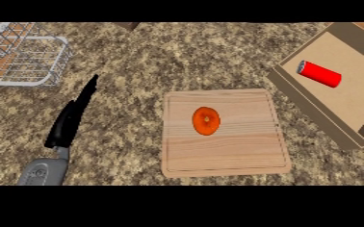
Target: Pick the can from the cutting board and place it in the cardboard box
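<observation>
The red can (319, 73) lies on its side inside the cardboard box (302, 98) at the right edge, tilted down toward the right. The wooden cutting board (235, 151) sits in the middle of the counter and carries only a round orange item (206, 120). At the lower left my left hand (69, 120) is closed around a black knife, blade pointing up, well left of the board. My right hand does not show in the view.
A white wire basket (55, 62) stands at the upper left corner. The speckled stone counter (177, 57) stretches between the basket, the board and the box. A brown corner (128, 25) shows at the counter's far edge.
</observation>
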